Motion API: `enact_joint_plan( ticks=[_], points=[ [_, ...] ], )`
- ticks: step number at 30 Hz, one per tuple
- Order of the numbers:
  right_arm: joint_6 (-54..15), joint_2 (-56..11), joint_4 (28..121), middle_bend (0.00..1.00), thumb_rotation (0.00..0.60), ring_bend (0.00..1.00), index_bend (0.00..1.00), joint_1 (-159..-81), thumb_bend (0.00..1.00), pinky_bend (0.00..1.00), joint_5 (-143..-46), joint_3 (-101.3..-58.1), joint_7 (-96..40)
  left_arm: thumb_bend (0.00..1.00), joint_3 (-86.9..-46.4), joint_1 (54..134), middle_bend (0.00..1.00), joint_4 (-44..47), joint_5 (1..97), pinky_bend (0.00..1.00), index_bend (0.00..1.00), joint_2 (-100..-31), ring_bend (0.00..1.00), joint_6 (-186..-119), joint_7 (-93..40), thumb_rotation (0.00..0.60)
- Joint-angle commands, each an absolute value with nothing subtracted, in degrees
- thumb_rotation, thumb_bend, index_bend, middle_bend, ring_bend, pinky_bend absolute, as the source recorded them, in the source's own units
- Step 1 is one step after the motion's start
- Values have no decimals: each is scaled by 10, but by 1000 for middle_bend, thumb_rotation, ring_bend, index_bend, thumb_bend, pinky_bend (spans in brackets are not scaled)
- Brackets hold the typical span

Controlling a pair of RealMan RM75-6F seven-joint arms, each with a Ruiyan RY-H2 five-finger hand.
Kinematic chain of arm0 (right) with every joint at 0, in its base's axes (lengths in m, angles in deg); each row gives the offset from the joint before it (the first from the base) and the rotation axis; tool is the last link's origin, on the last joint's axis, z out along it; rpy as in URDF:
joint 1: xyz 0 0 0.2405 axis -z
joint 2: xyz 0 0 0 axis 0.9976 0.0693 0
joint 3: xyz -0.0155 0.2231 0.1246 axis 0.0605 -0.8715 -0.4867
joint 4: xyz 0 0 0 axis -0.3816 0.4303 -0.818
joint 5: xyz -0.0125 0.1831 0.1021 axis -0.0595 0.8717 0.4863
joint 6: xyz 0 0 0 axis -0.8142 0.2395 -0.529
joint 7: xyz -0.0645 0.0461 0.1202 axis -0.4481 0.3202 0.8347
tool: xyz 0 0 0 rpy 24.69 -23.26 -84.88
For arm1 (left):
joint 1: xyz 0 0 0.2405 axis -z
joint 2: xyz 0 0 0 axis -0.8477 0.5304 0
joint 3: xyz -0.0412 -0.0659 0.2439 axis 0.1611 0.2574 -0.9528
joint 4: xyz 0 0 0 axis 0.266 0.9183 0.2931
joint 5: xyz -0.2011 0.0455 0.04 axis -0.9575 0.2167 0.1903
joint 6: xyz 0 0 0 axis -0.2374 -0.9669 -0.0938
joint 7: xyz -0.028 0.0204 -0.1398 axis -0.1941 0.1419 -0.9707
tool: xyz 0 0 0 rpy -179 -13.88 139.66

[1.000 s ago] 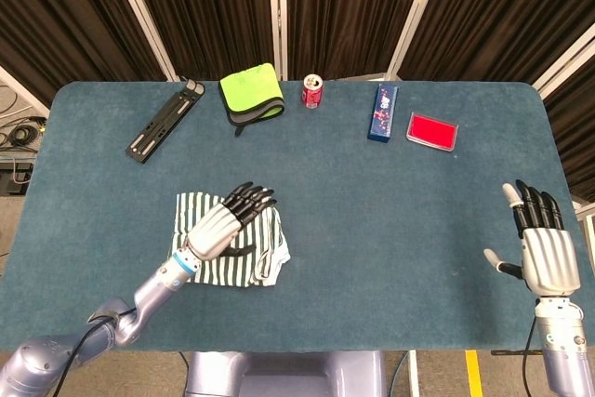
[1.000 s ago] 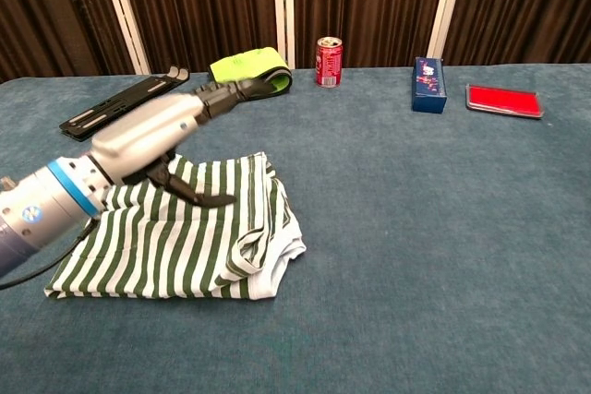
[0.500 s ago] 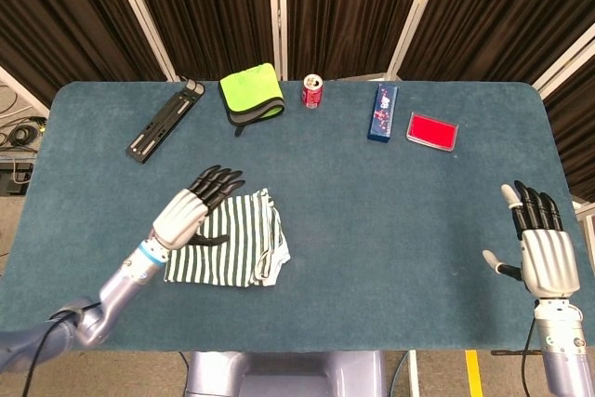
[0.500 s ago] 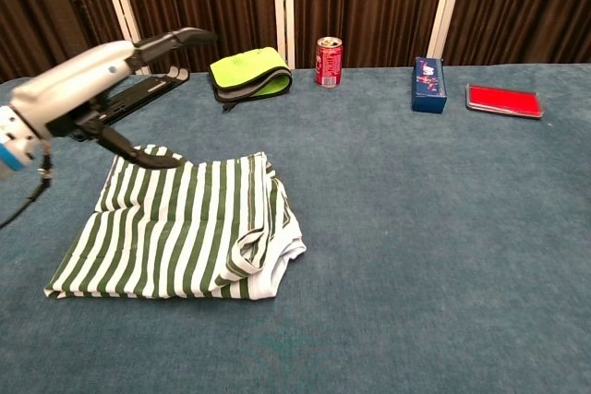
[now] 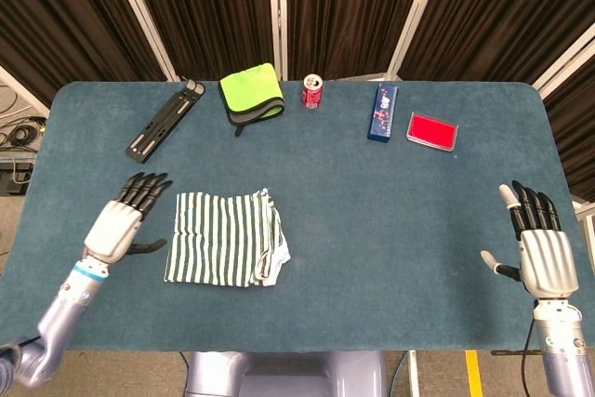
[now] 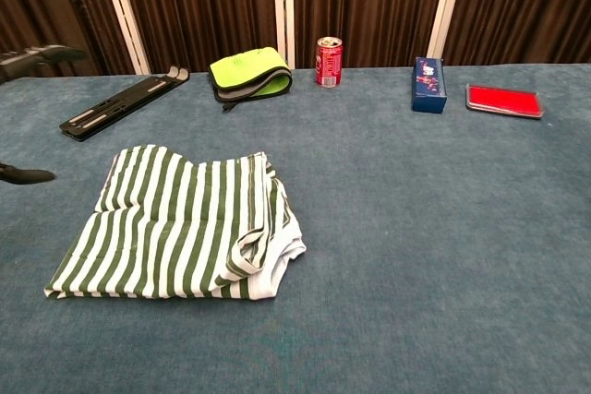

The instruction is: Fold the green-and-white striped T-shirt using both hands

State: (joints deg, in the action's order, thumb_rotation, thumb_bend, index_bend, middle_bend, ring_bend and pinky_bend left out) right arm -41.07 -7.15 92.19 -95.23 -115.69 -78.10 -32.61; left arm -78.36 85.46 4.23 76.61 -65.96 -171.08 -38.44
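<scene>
Head view: left robot hand [image 5: 119, 222] has withdrawn off the folded T-shirt [image 5: 226, 250].

left hand [image 5: 119, 223]: empty, fingers extended | right hand [image 5: 544, 253]: empty, fingers spread (palm down)

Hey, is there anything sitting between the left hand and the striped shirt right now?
Nothing visible. The left hand is open just beside the striped T-shirt, apart from it, with only bare table between them.

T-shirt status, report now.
Left hand open, beside the T-shirt. Right hand open, far off. T-shirt folded, flat on table. Nothing obstructing.
</scene>
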Motion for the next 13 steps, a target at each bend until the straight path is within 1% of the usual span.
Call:
enact_joint_plan(
  ticks=[1, 4, 7, 10, 13],
  points=[
    [-407, -65, 926, 0, 600, 0, 0, -952, 0, 0, -1162, -776, -334, 0, -774, 806, 0, -53, 715, 0, 0, -611, 0, -1743, -291, 600],
    [-405, -57, 935, 0, 600, 0, 0, -951, 0, 0, -1164, -771, -346, 0, -767, 783, 0, -139, 688, 0, 0, -576, 0, -1759, -218, 600],
    [-406, -51, 940, 0, 600, 0, 0, -950, 0, 0, -1167, -769, -364, 0, -764, 763, 0, -191, 676, 0, 0, -555, 0, -1775, -175, 600],
    [-405, -45, 945, 0, 600, 0, 0, -948, 0, 0, -1171, -764, -384, 0, -765, 747, 0, -228, 673, 0, 0, -537, 0, -1784, -152, 600],
    [-404, -40, 949, 0, 600, 0, 0, -948, 0, 0, -1176, -760, -388, 0, -765, 738, 0, -239, 682, 0, 0, -527, 0, -1790, -150, 600]
  ],
)
